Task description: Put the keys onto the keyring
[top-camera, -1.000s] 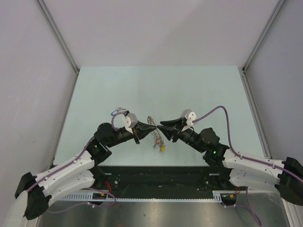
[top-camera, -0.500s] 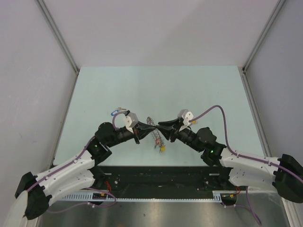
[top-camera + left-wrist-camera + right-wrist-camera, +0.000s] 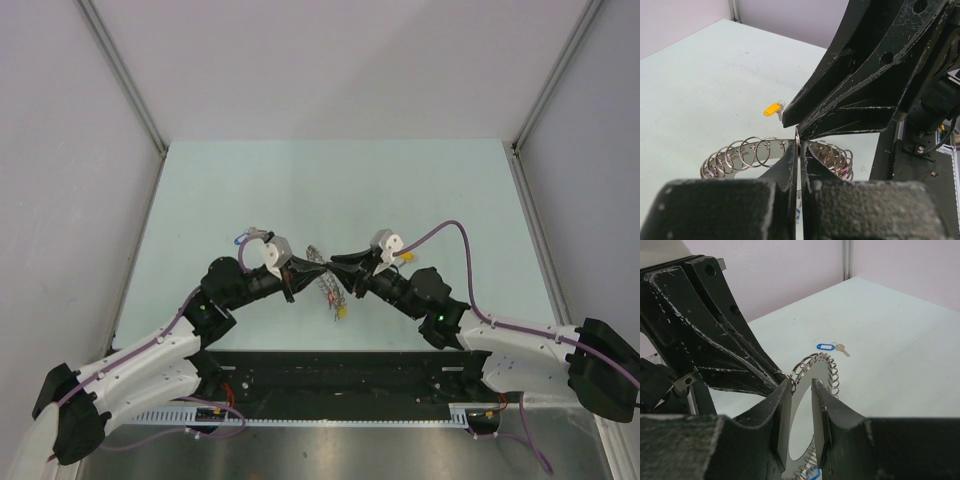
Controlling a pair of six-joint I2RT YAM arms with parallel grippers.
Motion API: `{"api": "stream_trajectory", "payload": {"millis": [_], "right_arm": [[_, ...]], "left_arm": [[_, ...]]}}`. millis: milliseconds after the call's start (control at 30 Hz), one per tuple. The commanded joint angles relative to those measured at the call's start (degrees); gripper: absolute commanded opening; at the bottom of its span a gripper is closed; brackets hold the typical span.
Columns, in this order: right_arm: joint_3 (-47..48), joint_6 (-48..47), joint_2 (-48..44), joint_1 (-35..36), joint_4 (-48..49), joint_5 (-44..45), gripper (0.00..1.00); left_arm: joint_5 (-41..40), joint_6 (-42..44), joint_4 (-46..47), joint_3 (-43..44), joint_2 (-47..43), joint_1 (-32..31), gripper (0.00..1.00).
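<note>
The keyring (image 3: 327, 285) is a flat grey ring fringed with small metal split rings (image 3: 747, 152), and it hangs between the two gripper tips above the table. My left gripper (image 3: 320, 264) is shut on its upper edge (image 3: 800, 145). My right gripper (image 3: 336, 263) meets it tip to tip, jaws narrowly apart around the ring's band (image 3: 801, 386), its left fingertip (image 3: 788, 390) touching a split ring. A key with a yellow-orange tag (image 3: 771, 109) lies on the table behind my right gripper. A key with a blue tag (image 3: 826, 346) lies beyond my left wrist (image 3: 240, 239).
The pale green table (image 3: 420, 200) is boxed in by grey walls on the left (image 3: 60, 200), back and right. A black rail (image 3: 340, 375) with the arm bases runs along the near edge. A blue tag (image 3: 812, 472) hangs low on the keyring.
My right arm has moved left and closed the gap to my left gripper's tip, and its jaws have narrowed a little. The left arm and the keyring have stayed in place.
</note>
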Motion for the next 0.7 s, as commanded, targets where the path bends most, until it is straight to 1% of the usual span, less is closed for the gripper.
{"api": "stream_trajectory", "payload": {"millis": [0, 167, 233, 267, 367, 400, 467, 633, 667], "right_arm": [[2.5, -1.2, 1.8, 0.7, 3.9, -1.5, 0.28], [3.7, -3.0, 2.1, 0.0, 1.4, -7.3, 0.28], [4.0, -3.1, 1.9, -1.3, 0.1, -9.3, 0.28], [4.0, -3.0, 1.8, -1.8, -0.4, -11.7, 0.28], [4.3, -2.8, 1.2, -3.7, -2.3, -14.2, 0.23], [4.4, -2.7, 1.0, -4.0, -2.6, -14.7, 0.19], [4.7, -2.8, 0.6, -4.6, -3.1, -15.8, 0.17], [5.4, -3.1, 1.3, -4.6, -3.8, -18.1, 0.17], [5.8, -3.5, 1.9, -4.6, -4.1, -18.5, 0.19]], "left_arm": [[4.1, -0.7, 4.9, 2.5, 0.3, -0.7, 0.00], [5.4, -0.1, 3.8, 3.2, 0.9, -0.7, 0.00], [5.5, 0.5, 3.4, 3.3, 0.8, -0.7, 0.00], [5.5, 0.8, 3.0, 3.4, 0.6, -0.7, 0.00], [6.1, 1.6, 2.6, 3.6, 0.3, -0.7, 0.00], [6.5, 1.6, 2.7, 3.5, 0.4, -0.7, 0.00], [7.6, 1.5, 3.6, 3.3, 0.7, -0.7, 0.00], [10.5, 0.8, 5.8, 2.8, 1.5, -0.7, 0.00], [11.0, 0.9, 5.8, 2.9, 1.7, -0.7, 0.00]]}}
